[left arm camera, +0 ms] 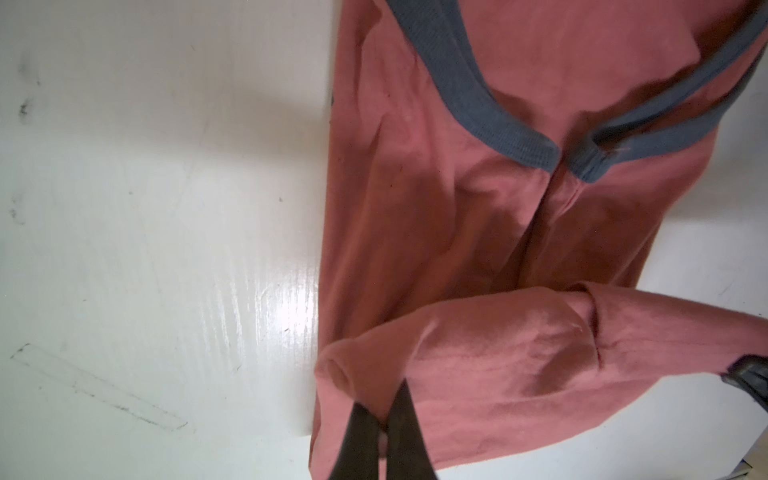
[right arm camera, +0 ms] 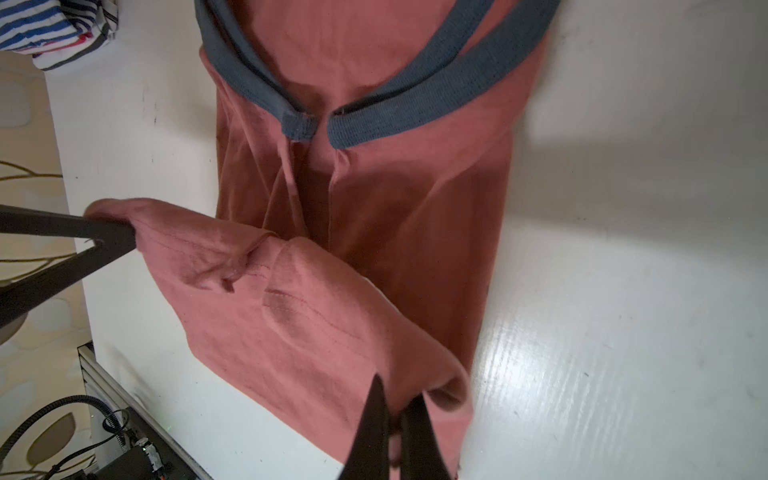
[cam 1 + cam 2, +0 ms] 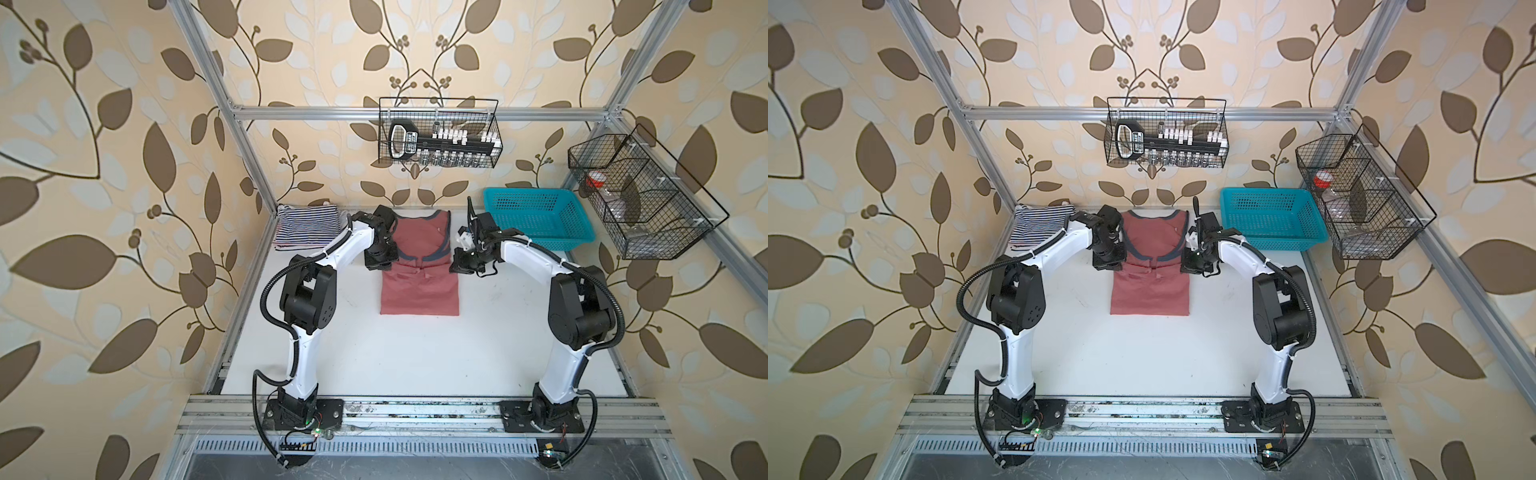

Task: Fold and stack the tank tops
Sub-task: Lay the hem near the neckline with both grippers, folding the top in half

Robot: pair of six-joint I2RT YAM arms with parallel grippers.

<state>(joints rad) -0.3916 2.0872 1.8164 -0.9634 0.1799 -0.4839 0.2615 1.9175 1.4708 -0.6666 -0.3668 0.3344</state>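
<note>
Left tool point(image 1: 384, 415), right tool point(image 2: 397, 401) pinching red tank top point(image 3: 419, 293) hem, stretched between them

Tight pinch here: the left gripper point(image 1: 384, 419) clamps a bunched edge of the tank top point(image 1: 457, 232), flap raised over the flat shirt; grey trim point(image 1: 457, 91) meets mid-shirt, white tabletop point(image 1: 145, 187) alongside.

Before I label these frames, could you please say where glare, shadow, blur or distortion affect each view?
Both top views: even light, but the wide lens splays the frame posts. Left wrist view: glare streaks the white table beside the red tank top; the left gripper is a dark blur. Right wrist view: similar glare, a broad shadow on the table, the right gripper equally soft.
</note>
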